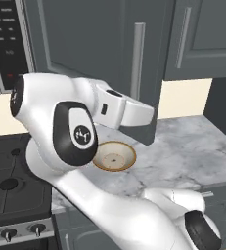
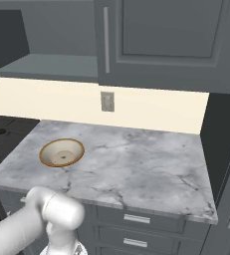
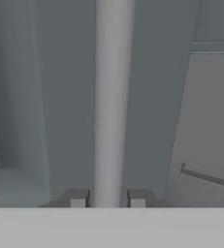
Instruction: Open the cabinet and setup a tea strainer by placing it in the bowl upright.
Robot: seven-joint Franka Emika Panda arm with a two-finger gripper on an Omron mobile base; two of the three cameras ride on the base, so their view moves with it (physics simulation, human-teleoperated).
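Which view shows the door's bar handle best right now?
The hand view: the bar handle runs between the hand's fingertips. The left base view shows it farther off on the swung-open door; the right base view shows another door's handle.

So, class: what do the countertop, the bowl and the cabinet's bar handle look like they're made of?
Countertop: polished marble or a look-alike, grey-veined white. Bowl: probably glazed ceramic, cream inside, tan rim. Bar handle on the cabinet: likely brushed metal, matte pale grey.
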